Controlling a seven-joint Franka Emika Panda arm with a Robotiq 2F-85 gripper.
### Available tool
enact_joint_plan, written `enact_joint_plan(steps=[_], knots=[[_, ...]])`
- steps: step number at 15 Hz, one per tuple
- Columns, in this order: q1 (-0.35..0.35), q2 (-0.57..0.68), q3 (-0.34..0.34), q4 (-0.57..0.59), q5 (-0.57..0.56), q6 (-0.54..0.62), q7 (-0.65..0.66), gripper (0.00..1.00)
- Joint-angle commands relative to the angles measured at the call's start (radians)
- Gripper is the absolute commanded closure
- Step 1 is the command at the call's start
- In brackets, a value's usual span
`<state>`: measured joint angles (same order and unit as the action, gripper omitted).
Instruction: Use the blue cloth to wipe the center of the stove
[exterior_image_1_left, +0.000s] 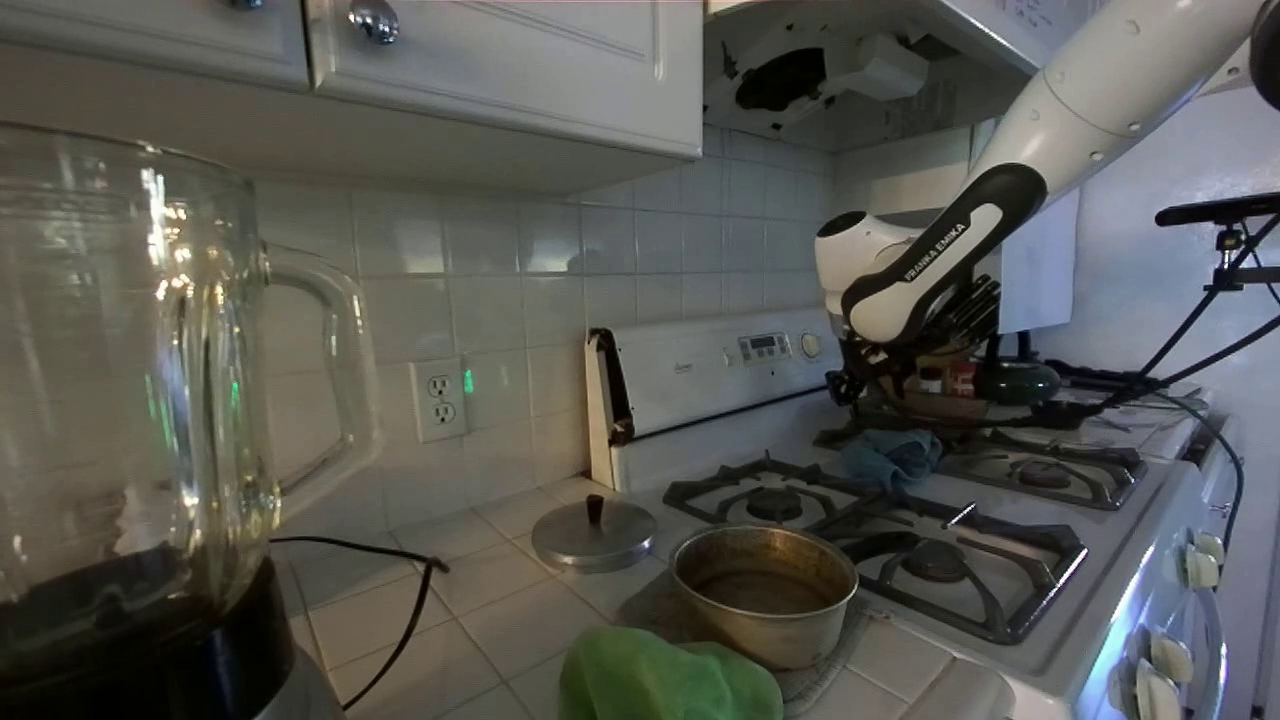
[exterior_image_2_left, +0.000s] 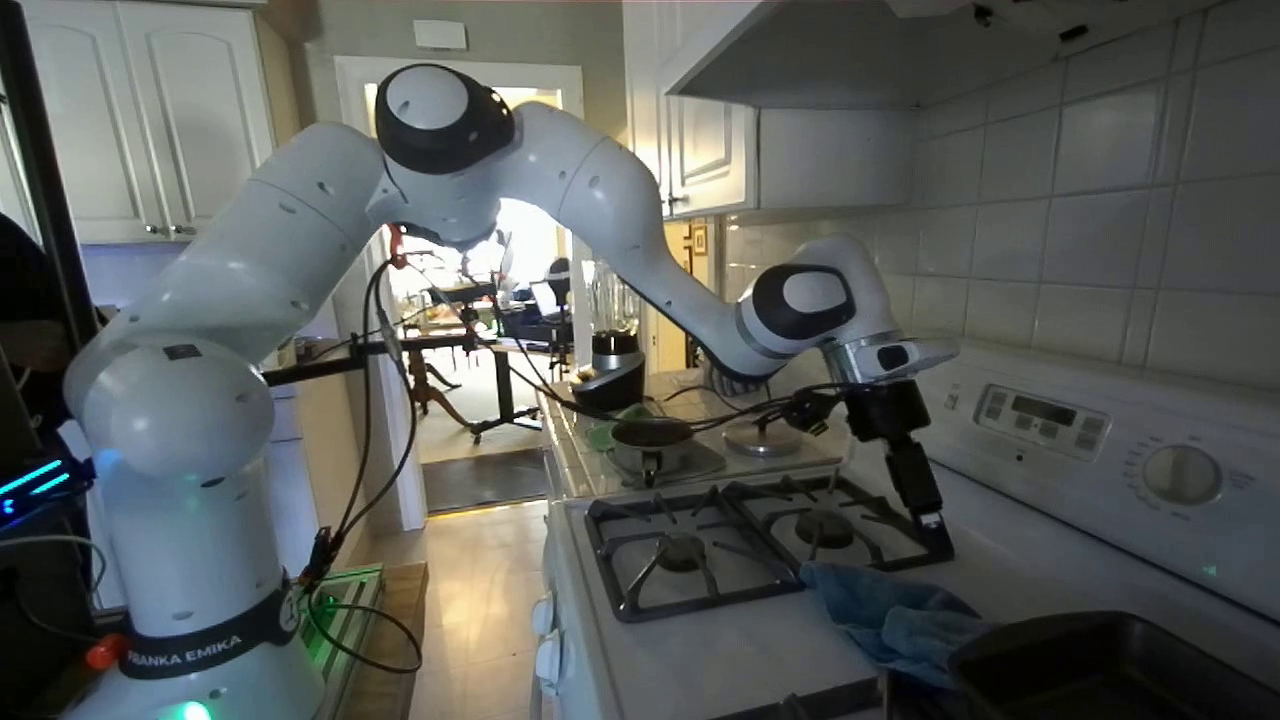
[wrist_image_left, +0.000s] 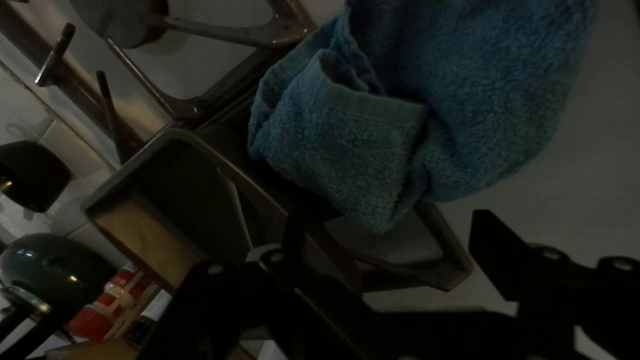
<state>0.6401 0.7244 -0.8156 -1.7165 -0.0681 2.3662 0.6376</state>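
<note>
The blue cloth (wrist_image_left: 345, 135) lies crumpled on the white stove (exterior_image_2_left: 740, 650), in the middle strip between the burner grates. In an exterior view the cloth (exterior_image_2_left: 890, 610) reaches from a grate corner to a dark pan. My gripper (wrist_image_left: 390, 237) stands open in the wrist view, its two dark fingers wide apart. Between them only stove top, a grate corner and part of the pan's edge show; the cloth is just beyond the fingertips. Seen from outside, the gripper (exterior_image_2_left: 935, 535) points down near the back panel, beside the cloth. Dim light blurs the finger details.
The dark rectangular pan (exterior_image_2_left: 1120, 660) sits beside the cloth. Cast-iron grates (exterior_image_2_left: 680, 550) rise from the stove top. A metal pot (exterior_image_1_left: 765, 600), its lid (exterior_image_1_left: 593, 535) and a green object (exterior_image_1_left: 665, 680) are on the tiled counter. A range hood (exterior_image_1_left: 870, 80) hangs overhead.
</note>
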Motion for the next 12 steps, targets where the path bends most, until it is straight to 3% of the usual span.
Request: enact_joint_plan(steps=[1, 3, 6, 12], knots=[[-0.160, -0.046, 0.167, 0.054, -0.072, -0.060, -0.026, 0.23], [-0.249, -0.048, 0.259, 0.075, -0.091, -0.068, -0.033, 0.30], [-0.362, -0.045, 0.377, 0.095, -0.106, -0.070, -0.047, 0.51], [-0.492, -0.042, 0.530, 0.066, -0.083, 0.087, -0.122, 0.93]])
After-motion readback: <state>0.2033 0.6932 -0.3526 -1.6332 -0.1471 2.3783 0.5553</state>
